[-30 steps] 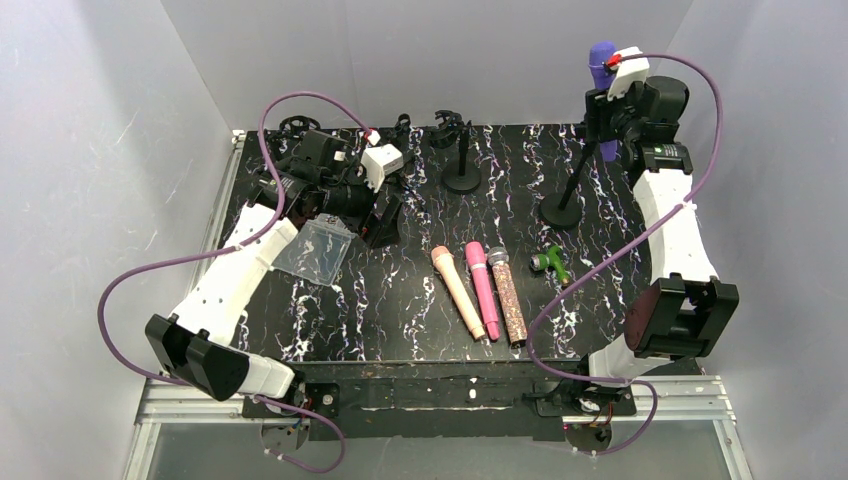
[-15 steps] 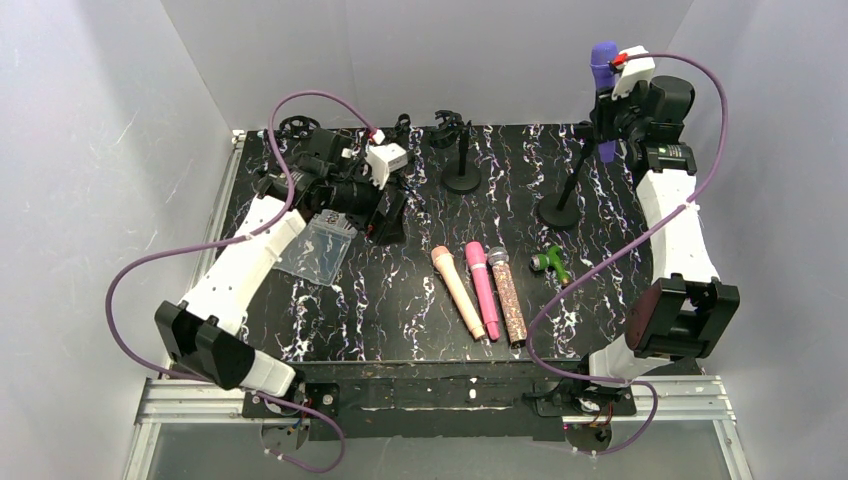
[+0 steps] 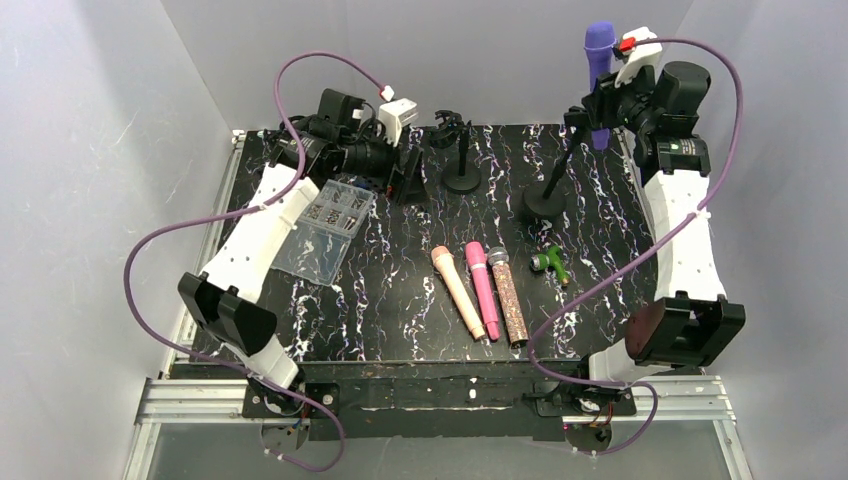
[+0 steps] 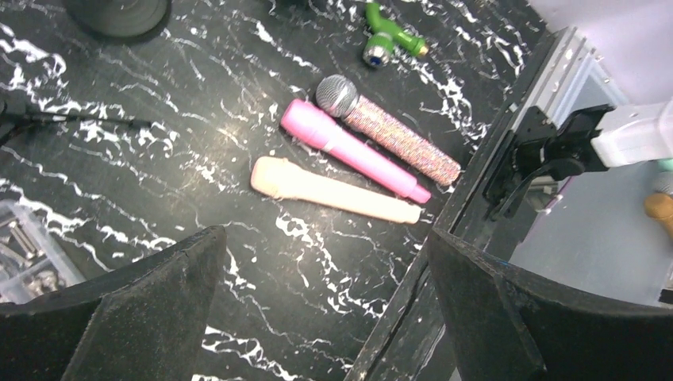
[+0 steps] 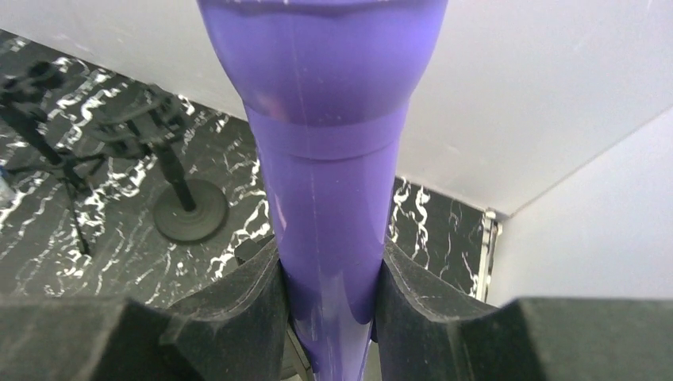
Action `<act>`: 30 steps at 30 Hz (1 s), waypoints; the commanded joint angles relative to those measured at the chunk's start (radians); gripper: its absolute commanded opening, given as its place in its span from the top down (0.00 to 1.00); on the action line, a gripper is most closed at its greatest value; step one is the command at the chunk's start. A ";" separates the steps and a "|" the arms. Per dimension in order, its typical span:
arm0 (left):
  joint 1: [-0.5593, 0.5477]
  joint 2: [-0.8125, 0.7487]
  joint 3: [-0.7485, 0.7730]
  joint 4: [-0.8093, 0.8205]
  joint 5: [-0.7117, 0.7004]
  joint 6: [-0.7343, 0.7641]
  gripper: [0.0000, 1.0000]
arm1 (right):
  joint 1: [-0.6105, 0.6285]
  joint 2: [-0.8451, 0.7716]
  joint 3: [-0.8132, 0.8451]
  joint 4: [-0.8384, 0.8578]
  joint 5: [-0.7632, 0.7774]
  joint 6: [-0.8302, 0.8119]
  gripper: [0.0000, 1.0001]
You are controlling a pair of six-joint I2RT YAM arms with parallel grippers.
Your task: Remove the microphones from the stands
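Purple microphone (image 5: 325,198): my right wrist view shows the right hand (image 5: 327,309) clamped on its handle; only the top view shows its stand (image 3: 557,175) whole. Left hand (image 4: 321,305) wide, empty.

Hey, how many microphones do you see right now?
4. A peach microphone, a pink microphone and a glittery microphone lie side by side, front centre; the purple microphone is upright in the right gripper, back right.

Three microphones (image 3: 482,290), seemingly touching, lie right of box (image 3: 328,238), before short stand (image 3: 462,168)
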 commanded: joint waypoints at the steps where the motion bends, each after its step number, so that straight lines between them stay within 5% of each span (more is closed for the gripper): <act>1: -0.021 0.032 0.073 0.001 0.093 -0.047 0.01 | 0.036 -0.084 0.143 0.073 -0.111 0.037 0.99; 10: -0.038 0.051 0.124 0.081 0.189 -0.078 0.01 | 0.309 -0.122 0.235 -0.084 -0.173 0.019 0.99; 12: -0.036 -0.049 0.042 0.078 0.318 -0.080 0.01 | 0.408 -0.112 0.235 -0.090 -0.224 0.085 0.99; 16: 0.020 -0.238 -0.071 -0.182 0.247 0.116 0.01 | 0.526 -0.091 0.211 -0.108 -0.235 0.092 0.99; 30: 0.203 -0.546 -0.450 -0.125 0.206 0.094 0.01 | 0.825 0.064 0.194 -0.128 -0.124 0.030 0.99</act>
